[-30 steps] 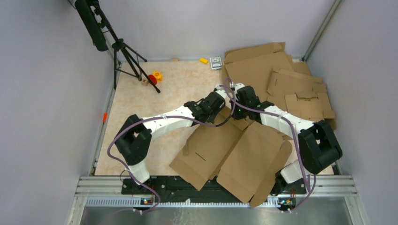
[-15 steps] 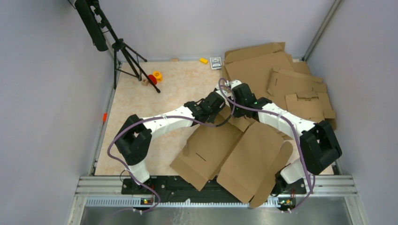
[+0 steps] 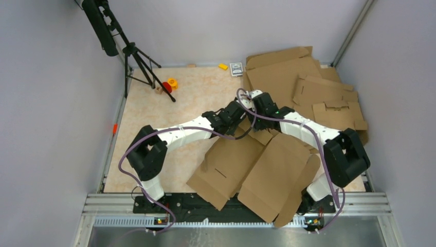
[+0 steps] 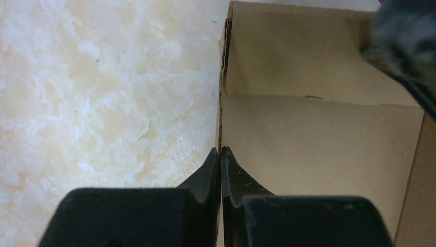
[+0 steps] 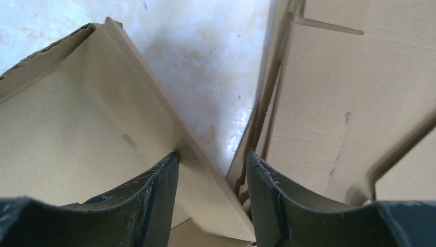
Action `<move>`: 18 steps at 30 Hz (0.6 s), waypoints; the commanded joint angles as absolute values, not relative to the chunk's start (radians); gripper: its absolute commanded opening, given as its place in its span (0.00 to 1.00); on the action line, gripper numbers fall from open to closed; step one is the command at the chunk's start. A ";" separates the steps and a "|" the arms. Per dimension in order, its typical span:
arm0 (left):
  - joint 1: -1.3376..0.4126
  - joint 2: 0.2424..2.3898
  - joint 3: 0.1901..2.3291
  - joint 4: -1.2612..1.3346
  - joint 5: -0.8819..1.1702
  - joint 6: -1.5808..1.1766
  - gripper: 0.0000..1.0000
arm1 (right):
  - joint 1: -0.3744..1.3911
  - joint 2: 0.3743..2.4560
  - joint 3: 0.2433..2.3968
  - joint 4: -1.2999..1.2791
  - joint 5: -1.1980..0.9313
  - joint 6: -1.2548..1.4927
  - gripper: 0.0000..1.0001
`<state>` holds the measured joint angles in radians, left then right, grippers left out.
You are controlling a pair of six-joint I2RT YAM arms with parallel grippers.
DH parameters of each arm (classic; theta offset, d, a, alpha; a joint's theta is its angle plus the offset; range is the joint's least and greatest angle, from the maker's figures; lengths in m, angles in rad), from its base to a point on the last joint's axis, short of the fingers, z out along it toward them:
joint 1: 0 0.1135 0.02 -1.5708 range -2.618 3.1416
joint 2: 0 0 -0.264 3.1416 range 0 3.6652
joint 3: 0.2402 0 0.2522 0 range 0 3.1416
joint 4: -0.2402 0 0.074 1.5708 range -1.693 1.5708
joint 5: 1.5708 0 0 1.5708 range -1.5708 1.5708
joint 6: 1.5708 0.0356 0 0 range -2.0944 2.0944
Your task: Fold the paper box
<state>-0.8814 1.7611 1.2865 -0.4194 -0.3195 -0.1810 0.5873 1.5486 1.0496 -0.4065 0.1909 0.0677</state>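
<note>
Paper box (image 3: 241, 164) flap edge pinched by L gripper (image 4: 220, 152); R gripper (image 5: 212, 157) jaws apart, straddling flap.

Robot lab: grey-walled cell (image 3: 231, 25) w/ tripod (image 3: 134, 51), alu rail (image 3: 103, 201).

Nothing could be read in any view. The small card (image 3: 236, 68) at the far edge of the table (image 3: 195, 87) carried a dark pattern, too small to make out. The paper box (image 3: 231, 164) showed only plain brown faces.
</note>
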 commanded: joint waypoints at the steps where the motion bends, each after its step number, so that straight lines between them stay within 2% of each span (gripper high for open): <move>1: -0.884 1.764 1.300 -0.374 -0.279 -0.200 0.00 | 0.593 1.598 1.074 -0.369 0.109 0.058 0.51; 5: -0.884 1.768 1.291 -0.351 -0.257 -0.209 0.00 | 0.592 1.648 1.102 -0.359 0.064 0.058 0.50; 9: -0.884 1.772 1.288 -0.340 -0.246 -0.215 0.00 | 0.592 1.678 1.120 -0.347 0.059 0.052 0.44; 18: -0.875 1.749 1.249 -0.316 -0.238 -0.222 0.00 | 0.594 1.734 1.126 -0.346 0.062 0.044 0.42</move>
